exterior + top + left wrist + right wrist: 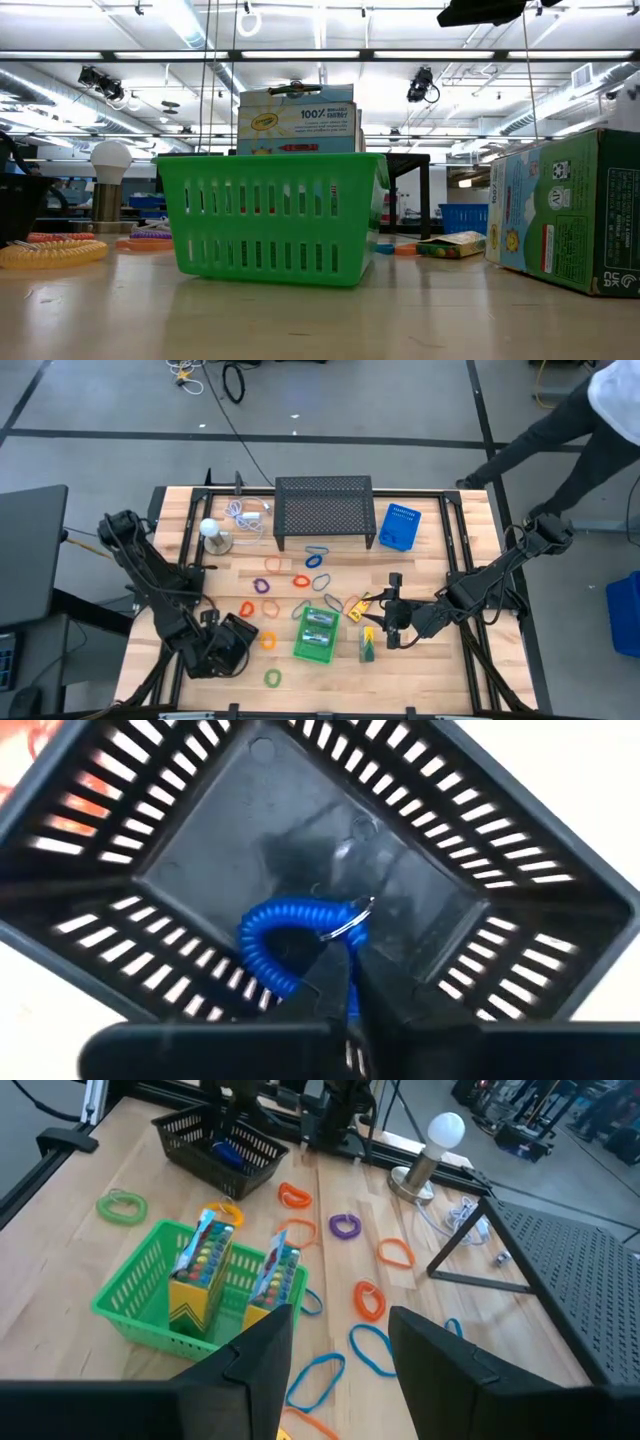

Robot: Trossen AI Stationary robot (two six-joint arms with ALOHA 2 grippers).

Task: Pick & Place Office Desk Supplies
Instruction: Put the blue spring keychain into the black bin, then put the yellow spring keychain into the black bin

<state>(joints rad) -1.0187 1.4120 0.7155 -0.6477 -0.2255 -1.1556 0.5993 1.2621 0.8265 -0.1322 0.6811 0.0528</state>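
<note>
The left gripper (345,982) is held over the black basket (520,910) at the table's front-left, its fingers pressed nearly together, pinching a blue coil loop (275,940) that hangs low inside the basket. The right gripper (335,1345) is spread and empty, hovering near the green basket (135,1305), where two crayon boxes (200,1270) are stood upright. Another crayon box (367,645) is seen lying just beside that basket. Orange, blue, purple and green loops (365,1298) are scattered on the wood.

Loops are judged light, springy and soft, so best taken at the ring or across the coil. Boxes are judged light, stiff card, best pinched across the narrow faces.
</note>
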